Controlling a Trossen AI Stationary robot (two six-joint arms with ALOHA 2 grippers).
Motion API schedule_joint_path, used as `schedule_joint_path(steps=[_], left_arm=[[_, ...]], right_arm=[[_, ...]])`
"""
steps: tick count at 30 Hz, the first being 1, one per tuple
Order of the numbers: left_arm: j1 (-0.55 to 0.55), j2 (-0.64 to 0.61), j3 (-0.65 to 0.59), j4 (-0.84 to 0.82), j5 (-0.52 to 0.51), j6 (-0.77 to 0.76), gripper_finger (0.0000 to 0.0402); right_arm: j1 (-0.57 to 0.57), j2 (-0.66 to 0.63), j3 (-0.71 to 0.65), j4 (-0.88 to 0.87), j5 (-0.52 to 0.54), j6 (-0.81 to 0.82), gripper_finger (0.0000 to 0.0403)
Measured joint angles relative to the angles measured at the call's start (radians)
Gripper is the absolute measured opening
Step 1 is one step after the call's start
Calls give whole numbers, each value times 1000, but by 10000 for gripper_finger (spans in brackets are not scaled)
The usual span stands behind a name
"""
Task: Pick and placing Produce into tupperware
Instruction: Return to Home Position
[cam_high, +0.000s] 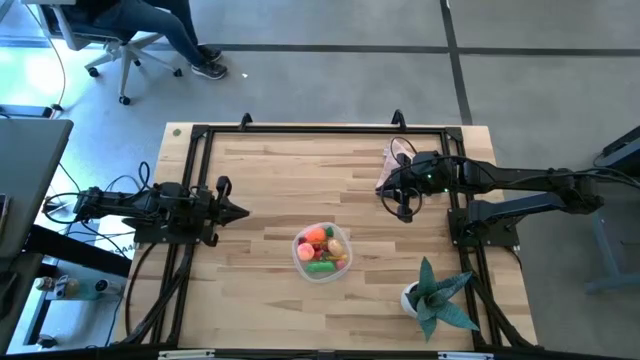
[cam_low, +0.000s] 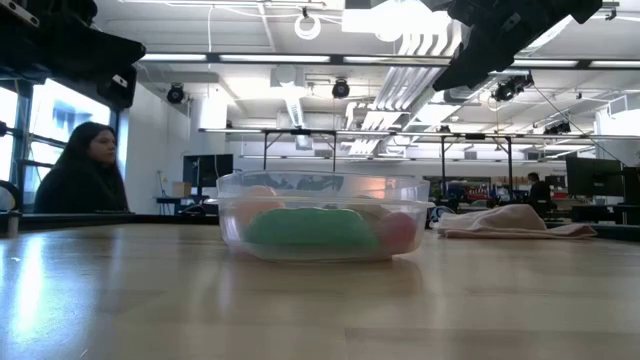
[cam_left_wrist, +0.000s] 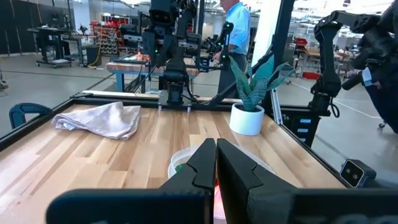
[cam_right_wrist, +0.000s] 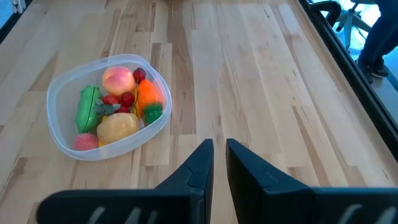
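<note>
Tupperware (cam_high: 297, 250) sits at mid-surface, slightly toward the near edge, holding the produce (cam_high: 322, 250) (carrot (cam_right_wrist: 148, 93), green pod (cam_right_wrist: 86, 107) and red berries (cam_right_wrist: 124, 99) among it). Right tool (cam_high: 403, 210) hangs above the wooden surface (cam_high: 270, 170) to its far right, beside the pink cloth (cam_high: 392, 165), fingers slightly apart and gripping nothing. Left tool (cam_high: 243, 211) waits at the left side, fingers together.
</note>
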Motion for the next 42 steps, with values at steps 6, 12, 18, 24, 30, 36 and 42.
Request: schedule_joint_path(steps=[6, 12, 18, 24, 30, 36, 42], left_arm=[[0, 0, 0, 0, 0, 0, 5], [0, 0, 0, 0, 0, 0, 5], [0, 0, 0, 0, 0, 0, 5], [0, 0, 0, 0, 0, 0, 5], [0, 0, 0, 1, 0, 0, 5], [0, 0, 0, 1, 0, 0, 5], [0, 0, 0, 0, 0, 0, 5]], right_arm=[[0, 0, 0, 0, 0, 0, 32], [0, 0, 0, 20, 0, 0, 32], [0, 0, 0, 43, -21, 79, 32], [0, 0, 0, 113, -5, 264, 32], [0, 0, 0, 411, -86, 174, 32], [-1, -153, 0, 635, -215, 104, 32], [11, -477, -19, 443, -98, 119, 32]])
